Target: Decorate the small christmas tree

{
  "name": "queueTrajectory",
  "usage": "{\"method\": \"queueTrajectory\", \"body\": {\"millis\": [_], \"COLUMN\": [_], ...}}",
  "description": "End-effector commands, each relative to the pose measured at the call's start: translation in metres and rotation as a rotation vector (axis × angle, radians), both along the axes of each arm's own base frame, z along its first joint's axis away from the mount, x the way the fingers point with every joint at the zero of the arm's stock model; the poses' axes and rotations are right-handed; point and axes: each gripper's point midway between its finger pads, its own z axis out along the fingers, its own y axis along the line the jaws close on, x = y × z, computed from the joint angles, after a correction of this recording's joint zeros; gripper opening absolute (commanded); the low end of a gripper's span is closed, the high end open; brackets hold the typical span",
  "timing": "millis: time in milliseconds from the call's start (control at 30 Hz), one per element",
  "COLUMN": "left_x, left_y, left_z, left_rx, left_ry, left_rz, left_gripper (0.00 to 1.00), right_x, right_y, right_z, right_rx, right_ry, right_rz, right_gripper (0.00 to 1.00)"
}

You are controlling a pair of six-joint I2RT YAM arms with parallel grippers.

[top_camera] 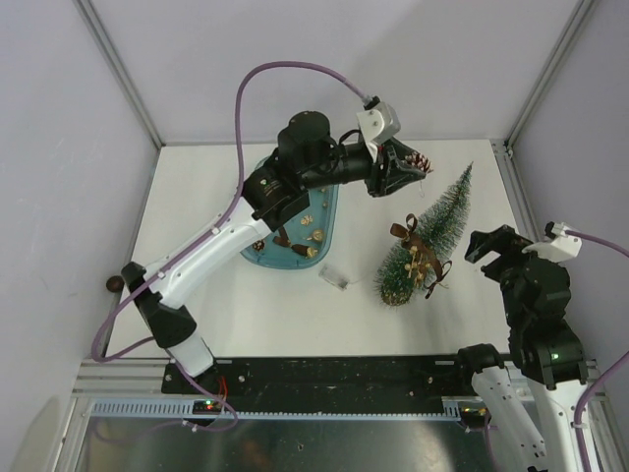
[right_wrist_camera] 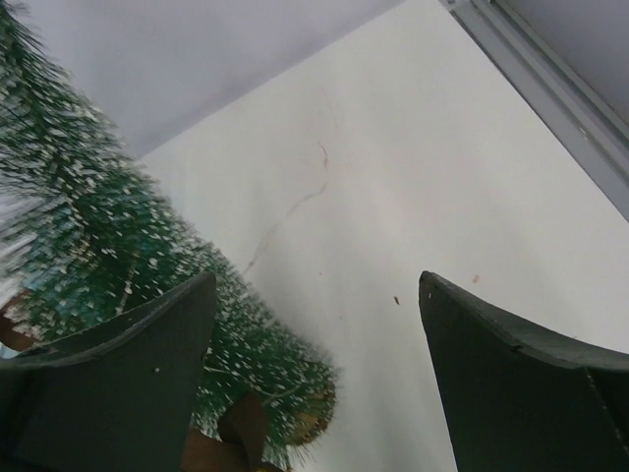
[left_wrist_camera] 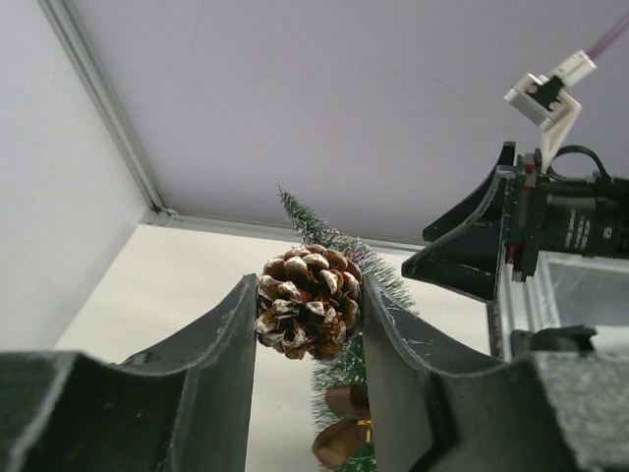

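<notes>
The small christmas tree [top_camera: 428, 236] stands upright on the white table, tip up, with brown bows and gold ornaments on its lower part. It also shows in the left wrist view [left_wrist_camera: 339, 246] and in the right wrist view [right_wrist_camera: 108, 256]. My left gripper [top_camera: 413, 165] is shut on a frosted pinecone [left_wrist_camera: 308, 300] and holds it in the air just left of the tree's upper half. My right gripper [top_camera: 491, 246] is open and empty, to the right of the tree's middle.
A teal tray [top_camera: 324, 218] with a few small gold and brown ornaments sits under the left arm. A small clear wrapper [top_camera: 337, 278] lies between tray and tree. A brown ornament [top_camera: 115, 284] lies off the table's left edge. Frame walls surround the table.
</notes>
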Motion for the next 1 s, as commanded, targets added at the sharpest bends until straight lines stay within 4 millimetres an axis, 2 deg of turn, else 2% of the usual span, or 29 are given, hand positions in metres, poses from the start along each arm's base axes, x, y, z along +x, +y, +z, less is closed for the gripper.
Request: {"method": "queueTrajectory", "body": {"millis": [0,200,467,633,967], "left_x": [0.013,0.016,0.014,0.017,0.014], "left_y": [-0.006,-0.020,-0.027,-0.025,-0.025], "left_z": [0.016,-0.018,-0.033,-0.056,-0.071], "left_rx": [-0.106,-0.088,-0.083,-0.061,-0.070], "left_ry": [0.153,0.303,0.368,0.438,0.453], "left_rz": [0.034,0.012,-0.009,0.027,0.030], "left_gripper": [0.17,0.15,0.12,0.07,0.08], "right_x": [0.009,0.010,0.013,0.013,0.017], "right_y": [0.004,0.006,0.009,0.009,0.003], "right_z": [0.027,0.026,0.016,0.013,0.001], "right_rx": [0.051,0.051,0.053,0.045,0.027], "right_ry": [-0.132,-0.137,-0.125,-0.122,-0.085], "right_rz": [0.007,0.016,0.029,0.030,-0.003], "right_gripper": [0.89,0.89,0.89,0.88,0.87]}}
